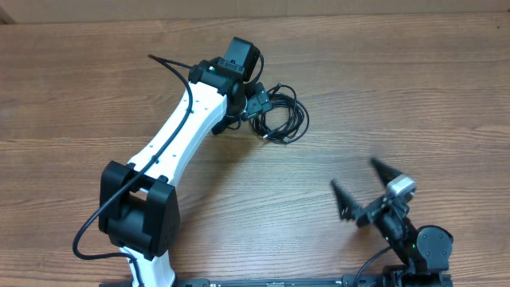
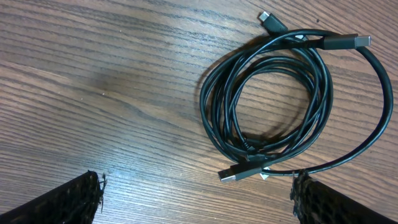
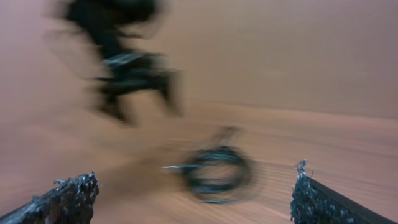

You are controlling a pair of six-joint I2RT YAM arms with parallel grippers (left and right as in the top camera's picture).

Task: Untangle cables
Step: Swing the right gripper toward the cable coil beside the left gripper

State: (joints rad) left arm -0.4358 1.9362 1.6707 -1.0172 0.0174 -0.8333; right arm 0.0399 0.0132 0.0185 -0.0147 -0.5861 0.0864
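Note:
The cables [image 1: 284, 118] lie as one coiled bundle of thin black cords on the wooden table, right of centre at the back. My left gripper [image 1: 256, 104] hovers over the bundle's left side, open and holding nothing. In the left wrist view the cables [image 2: 273, 106] fill the upper right, with a silver-tipped plug [image 2: 235, 175] near the bottom and other plugs at the top; my left gripper [image 2: 198, 193] shows wide-apart fingers. My right gripper [image 1: 360, 185] stands open near the front right, well away from the bundle. The right wrist view is blurred; the cables [image 3: 216, 173] appear ahead of my right gripper [image 3: 196, 198].
The left arm [image 1: 171, 143] stretches diagonally from its base at the front left, with its thick black wire looping beside it. The right arm's base [image 1: 422, 247] sits at the front right edge. The wooden table [image 1: 414, 96] spreads around the bundle.

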